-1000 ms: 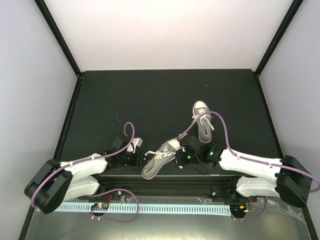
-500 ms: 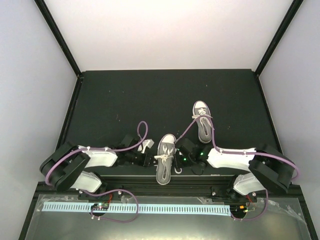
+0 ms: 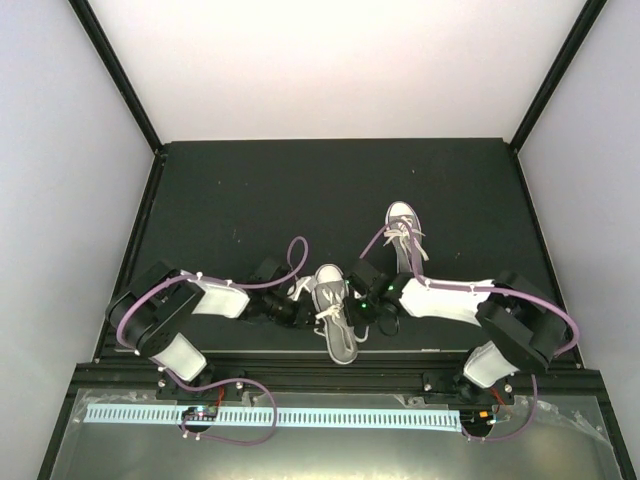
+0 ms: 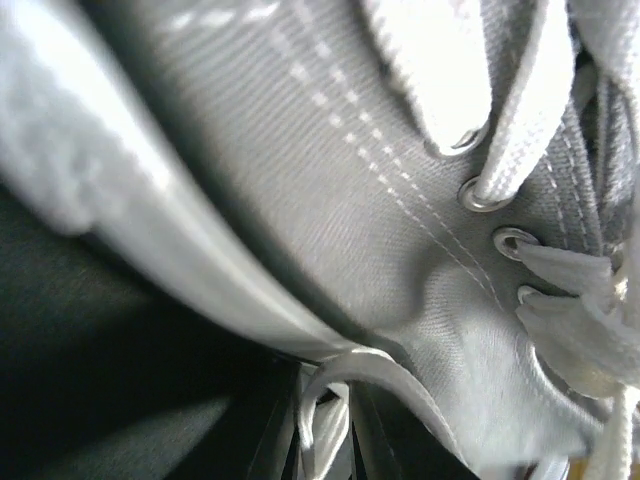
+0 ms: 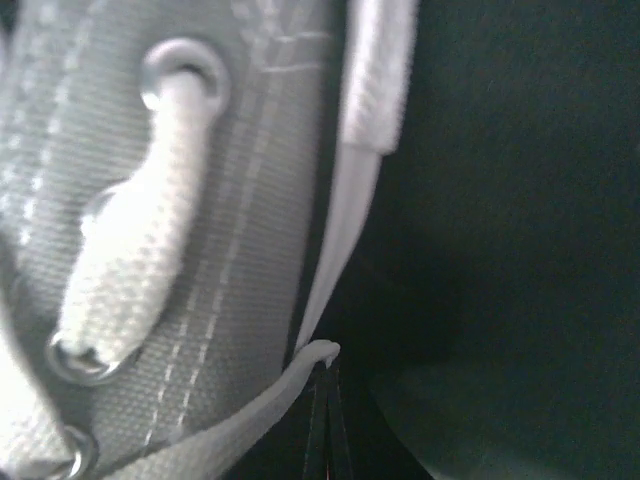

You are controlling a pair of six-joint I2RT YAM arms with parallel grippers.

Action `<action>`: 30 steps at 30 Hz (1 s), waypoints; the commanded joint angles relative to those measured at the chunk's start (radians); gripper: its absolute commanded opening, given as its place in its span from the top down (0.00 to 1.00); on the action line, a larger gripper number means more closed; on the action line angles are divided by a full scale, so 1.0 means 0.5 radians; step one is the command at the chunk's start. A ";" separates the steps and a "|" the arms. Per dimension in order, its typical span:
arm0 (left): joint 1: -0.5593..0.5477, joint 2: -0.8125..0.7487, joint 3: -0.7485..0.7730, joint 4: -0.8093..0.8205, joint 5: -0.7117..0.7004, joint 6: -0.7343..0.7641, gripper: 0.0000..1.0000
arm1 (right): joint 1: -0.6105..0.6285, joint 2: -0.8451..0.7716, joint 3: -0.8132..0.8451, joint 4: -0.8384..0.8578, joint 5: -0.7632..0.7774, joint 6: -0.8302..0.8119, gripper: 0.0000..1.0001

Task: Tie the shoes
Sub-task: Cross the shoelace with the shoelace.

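Note:
Two grey shoes with white toe caps and laces lie on the black table. The near shoe (image 3: 336, 312) points away from the arms, and the far shoe (image 3: 404, 238) lies behind it to the right. My left gripper (image 3: 297, 311) presses against the near shoe's left side. In the left wrist view this gripper (image 4: 322, 412) is shut on a loop of white lace (image 4: 350, 366) beside the grey canvas (image 4: 330, 180). My right gripper (image 3: 367, 306) sits at that shoe's right side. Up close, the right gripper (image 5: 324, 388) is shut on a folded white lace (image 5: 318, 354).
A black rail (image 3: 330, 372) runs along the table's near edge just behind the near shoe's heel. Purple cables (image 3: 292, 262) arch over both arms. Black frame posts (image 3: 120, 80) rise at the back corners.
The near shoe has swung from lying diagonally to pointing straight away, and has shifted slightly right. Both grippers have moved inward with it, holding its laces.

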 commanded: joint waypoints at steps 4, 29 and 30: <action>0.011 0.158 0.235 0.126 -0.612 0.052 0.83 | -0.092 0.193 0.189 0.429 0.068 -0.153 0.98; 0.127 -0.193 0.334 -0.533 -0.701 0.620 0.53 | -0.104 -0.096 -0.009 0.404 -0.151 -0.086 0.98; 0.126 -0.257 0.321 -0.596 -0.670 0.660 0.46 | -0.104 -0.107 -0.011 0.383 -0.148 -0.095 0.98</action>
